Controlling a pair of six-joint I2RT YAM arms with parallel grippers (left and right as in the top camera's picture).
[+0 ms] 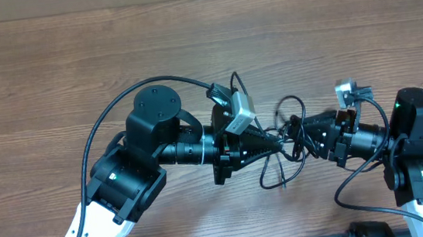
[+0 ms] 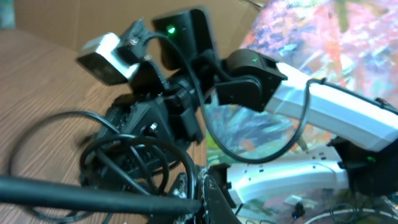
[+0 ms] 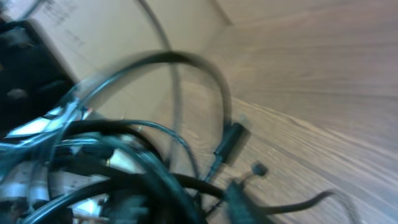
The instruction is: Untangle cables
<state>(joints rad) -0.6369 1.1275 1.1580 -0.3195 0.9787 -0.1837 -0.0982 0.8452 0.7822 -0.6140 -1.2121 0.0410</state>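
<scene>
My left jaws were shut, my right jaws still closing, one each side of the cables (image 1: pixel 286 152) bunched over the bench (image 1: pixel 204 41), so pulling apart could have cinched the knot tighter.

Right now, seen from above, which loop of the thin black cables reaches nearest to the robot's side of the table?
The lower loop, sagging toward that side; the upper loop curls away, toward the far side.
</scene>
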